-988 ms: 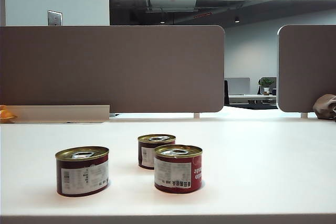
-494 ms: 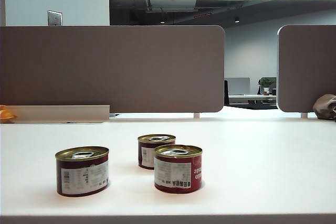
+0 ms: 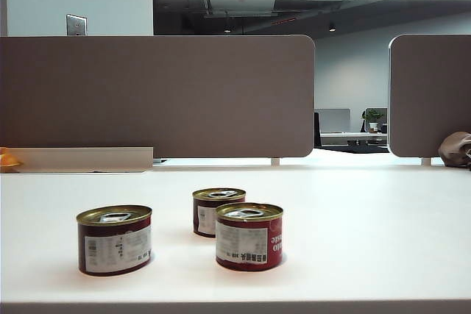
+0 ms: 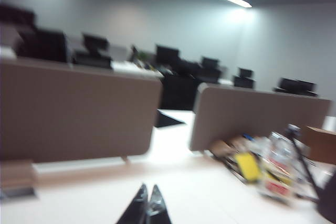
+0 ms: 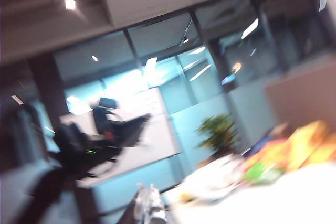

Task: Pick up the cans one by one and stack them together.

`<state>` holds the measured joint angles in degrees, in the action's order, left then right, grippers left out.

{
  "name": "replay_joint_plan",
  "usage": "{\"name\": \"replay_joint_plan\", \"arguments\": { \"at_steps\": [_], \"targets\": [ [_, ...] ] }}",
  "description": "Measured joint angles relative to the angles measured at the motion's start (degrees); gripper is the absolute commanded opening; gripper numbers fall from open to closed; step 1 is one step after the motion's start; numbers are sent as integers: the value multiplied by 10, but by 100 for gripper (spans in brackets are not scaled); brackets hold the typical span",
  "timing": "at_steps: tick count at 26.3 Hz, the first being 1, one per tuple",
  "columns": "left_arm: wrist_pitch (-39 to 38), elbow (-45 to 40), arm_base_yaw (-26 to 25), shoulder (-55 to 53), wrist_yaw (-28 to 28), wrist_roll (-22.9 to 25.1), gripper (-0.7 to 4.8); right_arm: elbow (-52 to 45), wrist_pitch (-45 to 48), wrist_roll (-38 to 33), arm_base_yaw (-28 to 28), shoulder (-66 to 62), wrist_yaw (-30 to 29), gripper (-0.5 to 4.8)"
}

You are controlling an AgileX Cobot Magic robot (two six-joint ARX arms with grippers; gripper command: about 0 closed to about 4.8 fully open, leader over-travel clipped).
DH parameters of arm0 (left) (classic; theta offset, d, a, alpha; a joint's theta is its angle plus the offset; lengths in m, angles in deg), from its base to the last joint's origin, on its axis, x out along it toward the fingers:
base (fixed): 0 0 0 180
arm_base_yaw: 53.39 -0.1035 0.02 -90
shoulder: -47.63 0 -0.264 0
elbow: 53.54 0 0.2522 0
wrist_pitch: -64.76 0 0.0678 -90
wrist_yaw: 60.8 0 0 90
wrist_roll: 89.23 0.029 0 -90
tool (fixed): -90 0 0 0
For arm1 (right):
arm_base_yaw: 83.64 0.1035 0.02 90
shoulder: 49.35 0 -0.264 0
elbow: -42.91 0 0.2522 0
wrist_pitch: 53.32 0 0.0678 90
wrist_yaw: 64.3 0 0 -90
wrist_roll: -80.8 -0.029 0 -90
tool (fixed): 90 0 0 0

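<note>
Three cans wait unstacked on the counter (image 3: 383, 233), both arms clear of them.

The cans stand upright and apart enough to be gripped singly: the left can (image 3: 115, 240) alone, the front can (image 3: 249, 236) just before and partly hiding the back can (image 3: 214, 211). The left end effector (image 4: 147, 208) is closed and empty, aimed out over the bare counter; the right end effector (image 5: 146, 205), also closed and empty, points off toward the room. No can shows near either.
</note>
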<state>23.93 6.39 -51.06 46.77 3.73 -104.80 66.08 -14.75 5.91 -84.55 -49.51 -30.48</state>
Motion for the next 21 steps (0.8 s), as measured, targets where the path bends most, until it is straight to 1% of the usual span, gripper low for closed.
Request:
{"name": "replay_joint_plan", "arguments": {
  "at_steps": [2, 4, 5, 6, 7, 10, 12, 13, 16, 18, 21],
  "targets": [
    [-13, 41, 0, -11, 27, 28, -6, 49, -42, 66, -24, 0, -1, -1],
    [-25, 80, 0, -28, 54, 51, -6, 101, -120, 141, -54, 0, -1, -1],
    [-40, 101, 0, -41, 66, 61, -6, 125, -169, 189, -71, 1, 0, -1],
    [-69, 136, 0, -70, 76, 76, -6, 169, -268, 268, -107, 1, 12, -1],
    [-90, 159, 0, -91, 79, 90, -6, 191, -317, 304, -117, 1, 39, -1],
    [-151, 214, 0, -144, 103, 148, -5, 226, -419, 381, -119, 0, 92, 0],
    [-189, 244, 0, -175, 112, 180, -5, 229, -466, 436, -118, -8, 98, 0],
    [-206, 261, 0, -193, 120, 193, -5, 229, -489, 459, -118, -12, 100, 0],
    [-241, 293, 0, -241, 160, 225, -5, 227, -517, 480, -128, -19, 114, -1],
    [-254, 299, 0, -258, 181, 245, -5, 231, -531, 486, -143, -22, 114, -1],
    [-269, 300, 0, -282, 192, 263, -5, 263, -597, 524, -163, -42, 117, -1]
  ]
}}
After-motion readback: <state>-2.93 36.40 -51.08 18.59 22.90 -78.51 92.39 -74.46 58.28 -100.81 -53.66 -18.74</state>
